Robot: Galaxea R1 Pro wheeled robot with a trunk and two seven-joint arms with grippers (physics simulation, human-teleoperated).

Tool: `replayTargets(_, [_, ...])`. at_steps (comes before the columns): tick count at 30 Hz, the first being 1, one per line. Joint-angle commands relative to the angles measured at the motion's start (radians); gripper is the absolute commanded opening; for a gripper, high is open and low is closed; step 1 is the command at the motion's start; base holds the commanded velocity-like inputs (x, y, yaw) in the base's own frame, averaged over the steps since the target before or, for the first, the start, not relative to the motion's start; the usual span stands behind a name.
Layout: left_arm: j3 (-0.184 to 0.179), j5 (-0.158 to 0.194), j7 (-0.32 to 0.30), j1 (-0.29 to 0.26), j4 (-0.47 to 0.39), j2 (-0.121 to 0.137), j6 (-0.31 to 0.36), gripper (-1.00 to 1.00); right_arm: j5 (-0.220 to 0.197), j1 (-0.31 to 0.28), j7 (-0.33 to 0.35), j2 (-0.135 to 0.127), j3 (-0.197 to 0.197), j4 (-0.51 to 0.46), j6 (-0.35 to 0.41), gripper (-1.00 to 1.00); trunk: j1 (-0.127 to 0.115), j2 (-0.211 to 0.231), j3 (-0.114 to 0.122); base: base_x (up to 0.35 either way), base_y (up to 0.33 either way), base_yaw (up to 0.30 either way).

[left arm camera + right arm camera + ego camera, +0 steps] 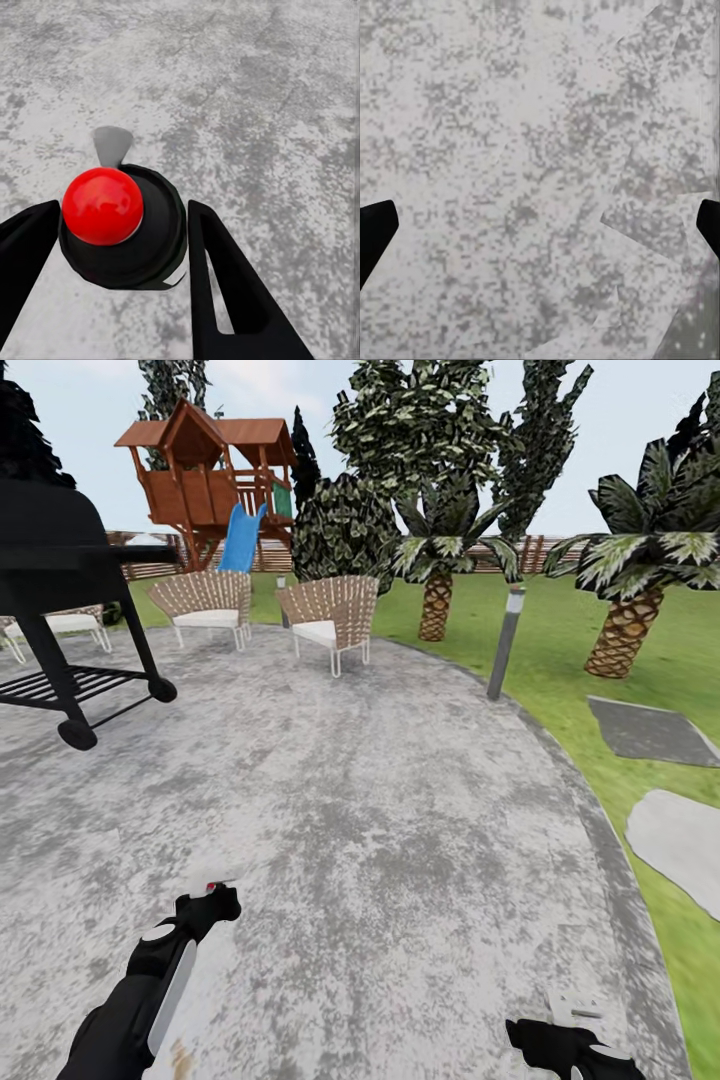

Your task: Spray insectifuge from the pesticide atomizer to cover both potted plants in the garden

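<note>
Grey mottled stone patio (380, 830) spreads out ahead, lawn (560, 650) curving round its right edge. Two wicker chairs (325, 618) sit at the far edge, a black grill (60, 590) stands at the left edge, and a grey bollard lamp (505, 643) marks the right rim, with palms (628, 610) and a wooden playhouse with a blue slide (205, 485) beyond. The left gripper (124, 240) hangs low over the patio, its fingers (225, 285) closed round a black, round-topped object with a red ball on it (103, 206) — by its look not clearly the pesticide atomizer, I cannot tell. The right gripper (540, 225) hovers over bare stone, fingers spread wide, holding nothing.
</note>
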Motion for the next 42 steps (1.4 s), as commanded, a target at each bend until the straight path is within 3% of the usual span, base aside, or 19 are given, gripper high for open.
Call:
replayTargets(1, [0.0, 0.008, 0.002, 0.0, -0.002, 0.0, 0.006, -1.0, 0.001, 0.0, 0.001, 0.0, 0.0, -0.001, 0.005, 1.0, 0.0, 0.0, -0.001, 0.258, -0.195, 0.005])
replayTargets(15, [0.0, 0.008, 0.001, 0.0, -0.002, -0.001, 0.007, -1.0, 0.001, 0.0, 0.003, -0.002, -0.001, -0.001, 0.01, 1.0, 0.0, 0.0, -0.001, 0.258, -0.196, 0.019])
replayTargets(42, [0.0, 0.008, 0.001, 0.0, -0.002, -0.001, 0.007, -1.0, 0.001, 0.0, 0.003, -0.002, -0.001, 0.001, 0.011, 1.0, 0.0, 0.0, -0.001, 0.215, -0.171, 0.25])
